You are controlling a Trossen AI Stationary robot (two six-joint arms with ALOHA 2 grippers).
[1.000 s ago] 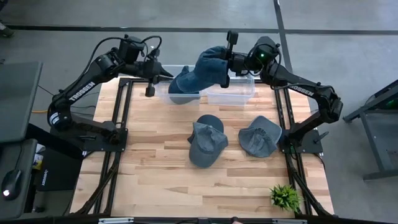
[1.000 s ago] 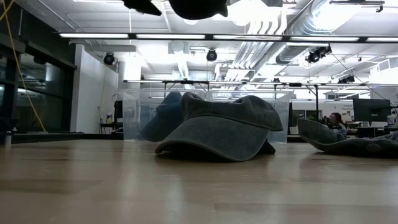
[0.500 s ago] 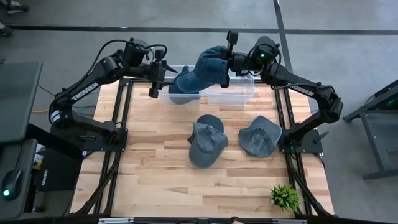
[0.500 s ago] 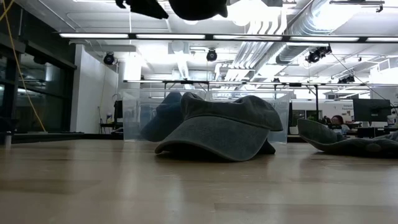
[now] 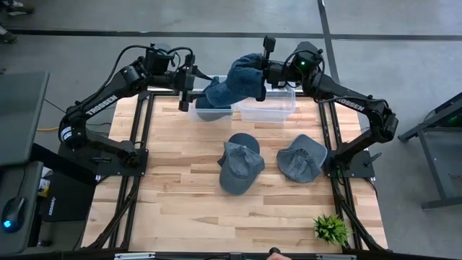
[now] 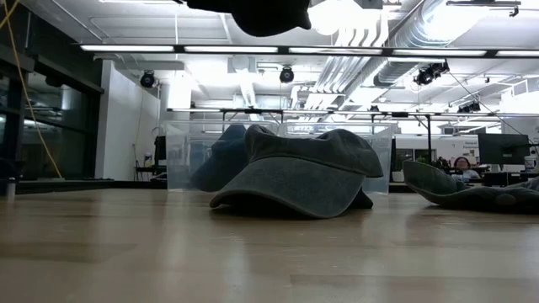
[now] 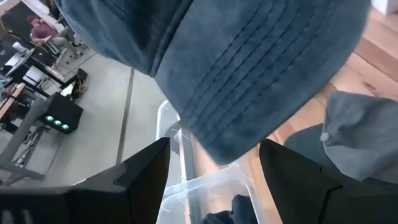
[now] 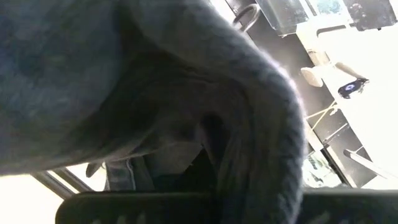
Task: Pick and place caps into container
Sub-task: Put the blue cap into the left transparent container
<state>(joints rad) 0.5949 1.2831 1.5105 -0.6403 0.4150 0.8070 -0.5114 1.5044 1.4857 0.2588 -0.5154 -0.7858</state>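
A dark blue cap (image 5: 234, 79) hangs over the clear container (image 5: 278, 110) at the table's far edge, with my right gripper (image 5: 265, 72) shut on it. My left gripper (image 5: 185, 90) is open just left of the cap's brim (image 7: 249, 81). Its two fingers stand either side of the brim's edge, and I see no touch. Two grey caps (image 5: 240, 166) (image 5: 303, 157) lie on the table. Another blue cap (image 6: 221, 158) lies inside the container. My right gripper holds the blue cap by the crown's right side (image 5: 254, 76), coming about level from the table's right. Cloth fills its wrist view and hides the fingers. The cap is lifted clear above the container, and its brim (image 5: 209, 95) points toward the table's left.
A small green plant (image 5: 330, 228) stands at the near right corner. Black frame rails (image 5: 141, 137) run along both sides of the wooden table. Bare wood lies near and left of the grey caps. A person (image 6: 460, 164) sits far off in the room.
My left gripper has opened wide and moved toward the table's right, up to the brim of the held cap. The cap and my right gripper have kept still.
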